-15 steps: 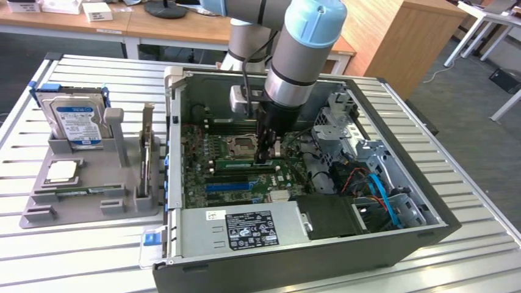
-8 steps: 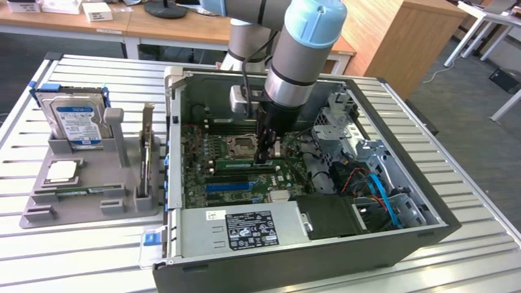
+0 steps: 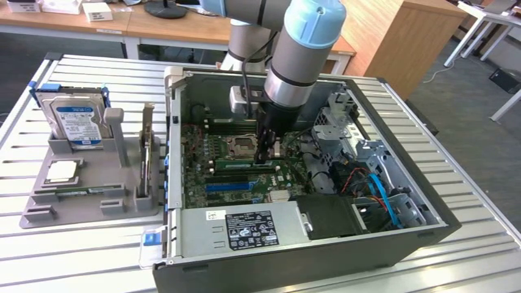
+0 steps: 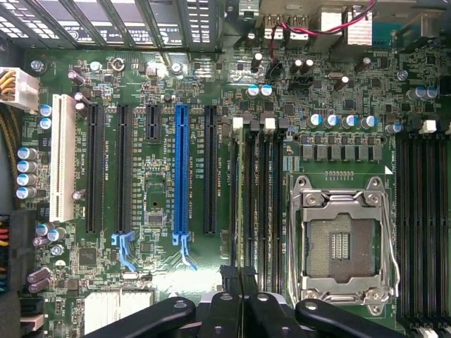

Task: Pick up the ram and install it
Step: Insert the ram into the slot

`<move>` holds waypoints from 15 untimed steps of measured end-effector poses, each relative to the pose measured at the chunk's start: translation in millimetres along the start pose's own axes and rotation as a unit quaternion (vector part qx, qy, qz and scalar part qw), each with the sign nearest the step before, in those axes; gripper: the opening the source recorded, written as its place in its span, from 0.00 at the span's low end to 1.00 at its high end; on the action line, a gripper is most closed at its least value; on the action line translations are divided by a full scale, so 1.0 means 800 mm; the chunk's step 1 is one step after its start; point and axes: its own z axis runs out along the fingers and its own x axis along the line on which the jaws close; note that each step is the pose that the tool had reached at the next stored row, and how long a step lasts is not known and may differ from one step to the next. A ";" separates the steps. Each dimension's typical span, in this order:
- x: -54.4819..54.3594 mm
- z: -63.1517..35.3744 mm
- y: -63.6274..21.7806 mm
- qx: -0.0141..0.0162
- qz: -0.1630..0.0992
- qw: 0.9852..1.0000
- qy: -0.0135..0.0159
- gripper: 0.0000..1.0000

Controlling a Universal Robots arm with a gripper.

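Observation:
My gripper (image 3: 262,157) reaches down into the open computer case (image 3: 423,201), over the motherboard beside the processor socket (image 3: 241,145). The ram (image 3: 234,163), a narrow green stick with a white label, stands on edge in the memory slots, and my shut fingertips come down at its end towards the exterior view's right. Whether they pinch the stick or only rest on it I cannot tell. In the wrist view my gripper (image 4: 238,276) has its black fingers together at one end of the memory slots (image 4: 257,197), next to the empty socket (image 4: 345,243).
On the exterior view's left a grey tray (image 3: 36,213) carries a hard drive (image 3: 77,119), an upright expansion card (image 3: 147,152) and another green stick (image 3: 73,192) lying flat. The power supply (image 3: 244,229) and drive cage (image 3: 342,122) wall in the motherboard. A blue slot (image 4: 181,169) lies beside the memory slots.

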 end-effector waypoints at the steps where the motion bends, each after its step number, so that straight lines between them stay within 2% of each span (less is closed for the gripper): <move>1: 0.000 0.000 0.000 0.000 0.000 1.000 0.000 0.11; 15: -0.001 0.001 0.000 0.000 0.000 1.000 0.000 0.11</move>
